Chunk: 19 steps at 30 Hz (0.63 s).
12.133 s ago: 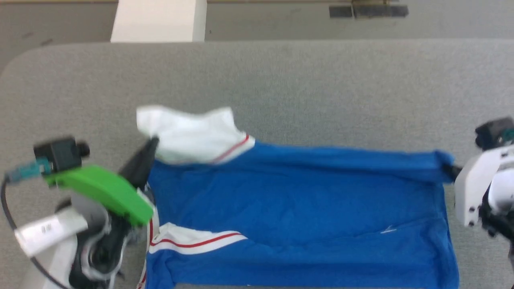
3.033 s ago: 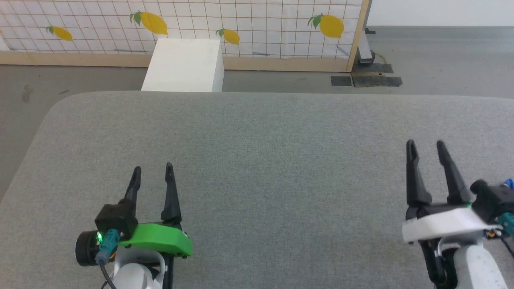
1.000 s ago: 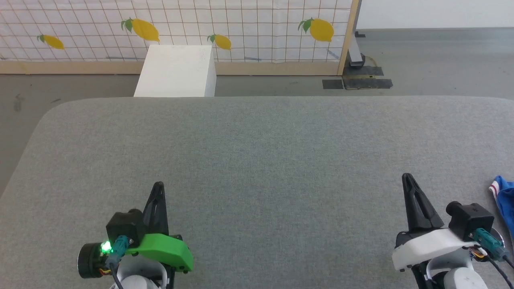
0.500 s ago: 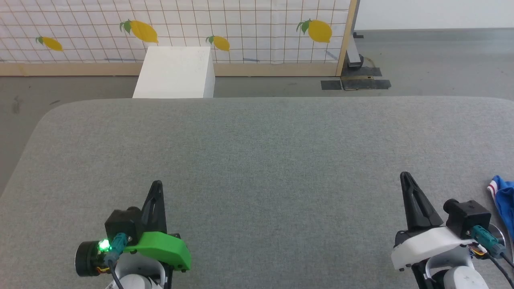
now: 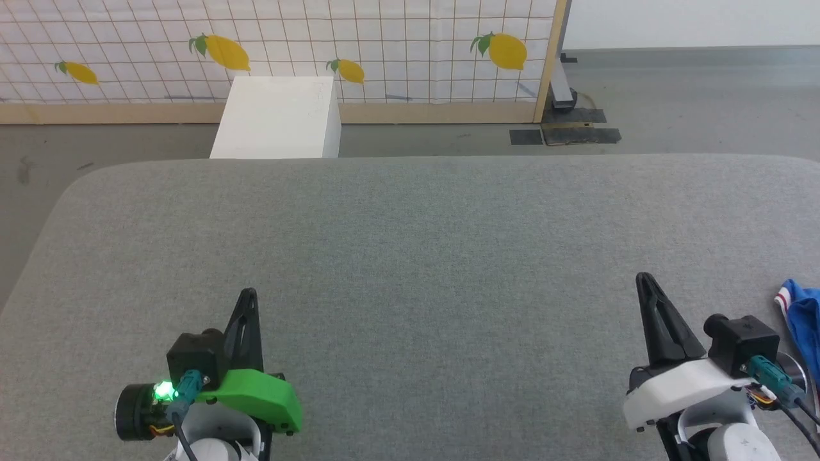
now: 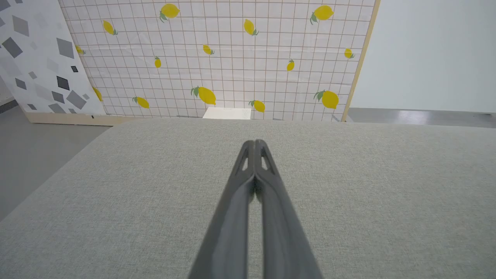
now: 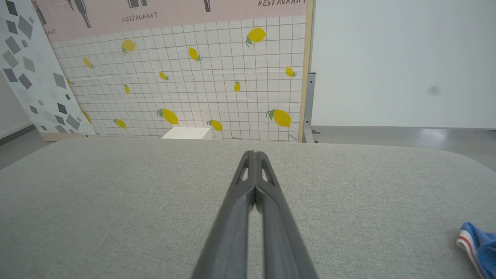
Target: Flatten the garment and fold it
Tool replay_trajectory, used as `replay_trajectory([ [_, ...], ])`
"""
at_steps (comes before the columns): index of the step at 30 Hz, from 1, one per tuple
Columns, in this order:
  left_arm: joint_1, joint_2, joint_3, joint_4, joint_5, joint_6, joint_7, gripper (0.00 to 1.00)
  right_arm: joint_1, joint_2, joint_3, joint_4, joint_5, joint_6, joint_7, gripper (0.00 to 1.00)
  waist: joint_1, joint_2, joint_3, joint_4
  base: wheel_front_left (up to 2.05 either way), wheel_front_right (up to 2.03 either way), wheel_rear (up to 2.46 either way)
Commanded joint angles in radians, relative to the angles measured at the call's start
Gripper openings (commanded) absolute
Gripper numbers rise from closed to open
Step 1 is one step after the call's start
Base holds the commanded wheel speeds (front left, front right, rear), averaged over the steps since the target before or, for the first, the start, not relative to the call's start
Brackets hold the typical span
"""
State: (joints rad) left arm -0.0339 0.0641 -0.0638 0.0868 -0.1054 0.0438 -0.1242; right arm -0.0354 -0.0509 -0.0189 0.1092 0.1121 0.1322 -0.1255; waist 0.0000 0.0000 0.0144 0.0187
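The left gripper [image 5: 248, 294] hovers well above the grey fabric tabletop [image 5: 410, 243], close to the near edge and toward the left side. Its two dark fingers are clenched together tip to tip with nothing between them. In the left wrist view the closed left gripper [image 6: 254, 143] points across bare grey cloth toward the far edge.

Beyond the far edge, left of the middle, a white box [image 5: 275, 118] stands on the floor in front of a lemon-patterned grid panel [image 5: 384, 45]. Further right, dark mats [image 5: 564, 136] lie on the floor by the panel's wooden post.

The right gripper [image 5: 642, 278] is near the near edge on the right side, also clamped shut and empty, pointing toward the far edge.

The garment [image 5: 801, 314] lies bunched on the tabletop at the right edge, near the near-right corner. It is just right of the right gripper, and the fingers are not touching it. Only a blue fold with red-and-white striped trim is visible, cut off by the frame. In the right wrist view the garment [image 7: 480, 248] sits at the lower right, apart from the closed fingers.
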Motion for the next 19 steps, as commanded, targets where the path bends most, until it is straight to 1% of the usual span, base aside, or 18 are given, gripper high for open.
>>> replay_trajectory([
  [1, 0.013, -0.005, 0.006, -0.008, 0.009, -0.007, 0.008, 0.0, 0.017, 0.0, 0.003, -0.01, -0.014, -0.001, 0.007, 0.0, 0.0, 0.0, 0.0, 0.0, 0.0, 0.0, 0.0],
  [19, 0.019, -0.008, 0.024, -0.032, 0.039, -0.018, 0.043, 0.0, 0.023, 0.0, 0.008, -0.04, -0.044, -0.001, 0.043, 0.0, 0.0, 0.0, -0.005, -0.006, 0.0, 0.0, 0.0],
])
